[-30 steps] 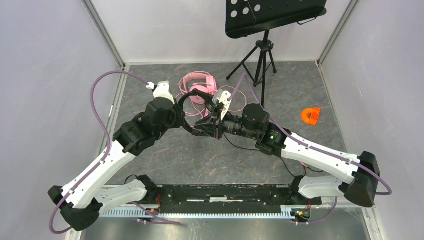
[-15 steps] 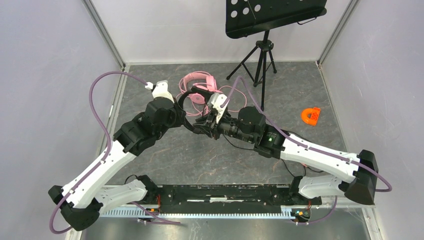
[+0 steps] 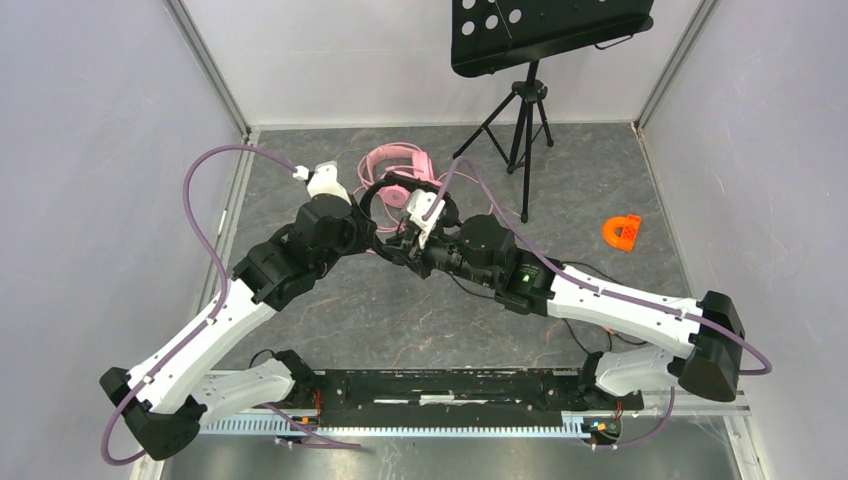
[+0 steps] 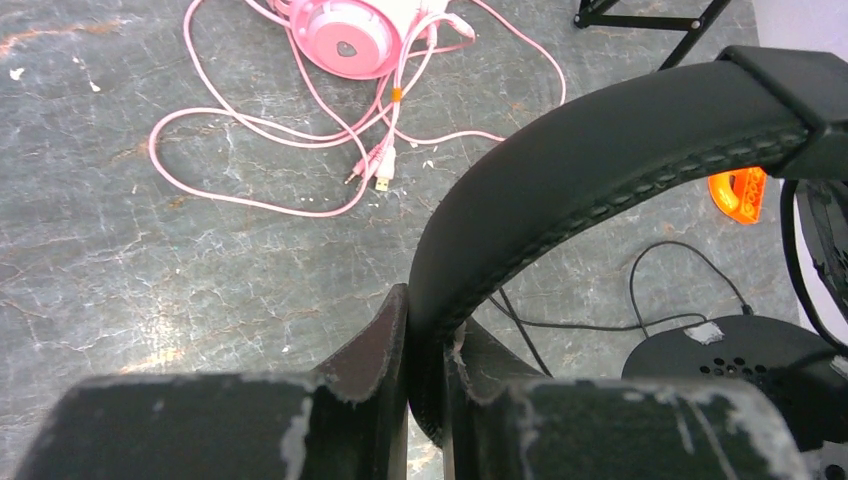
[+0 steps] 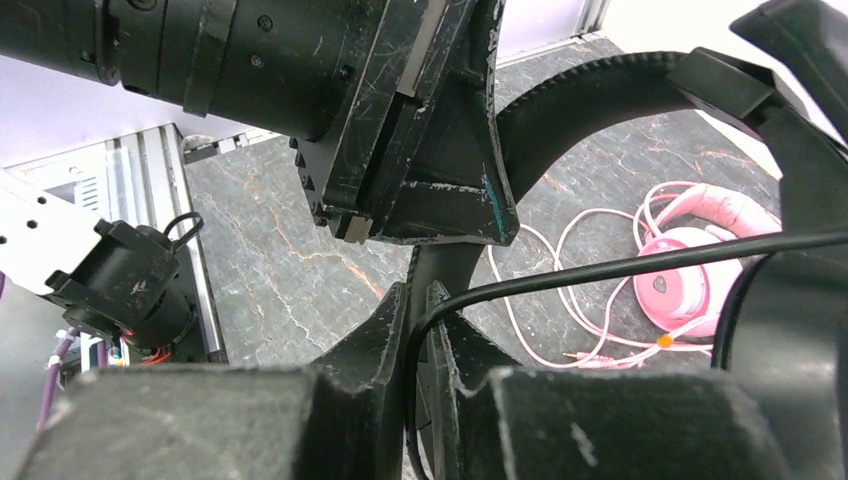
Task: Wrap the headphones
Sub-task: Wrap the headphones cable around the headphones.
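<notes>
The black headphones (image 4: 600, 150) hang above the table, and my left gripper (image 4: 425, 330) is shut on their padded headband. One black earcup (image 4: 740, 360) hangs at the lower right of the left wrist view. My right gripper (image 5: 418, 320) sits just below the left one and is shut on the thin black cable (image 5: 620, 265), which runs off to the right. In the top view the two grippers meet near the table's middle, left gripper (image 3: 372, 240) beside right gripper (image 3: 400, 250). The pink headphones (image 3: 395, 160) lie behind them with their pink cable (image 4: 250, 130) in loose loops.
A black music stand's tripod (image 3: 520, 110) stands at the back, right of the pink headset. A small orange plastic piece (image 3: 621, 232) lies on the right of the table. Slack black cable (image 3: 575, 325) trails under my right arm.
My right arm has shifted left, closer to the left gripper, and its jaws now pinch the black cable. The left gripper still holds the headband in about the same place.
</notes>
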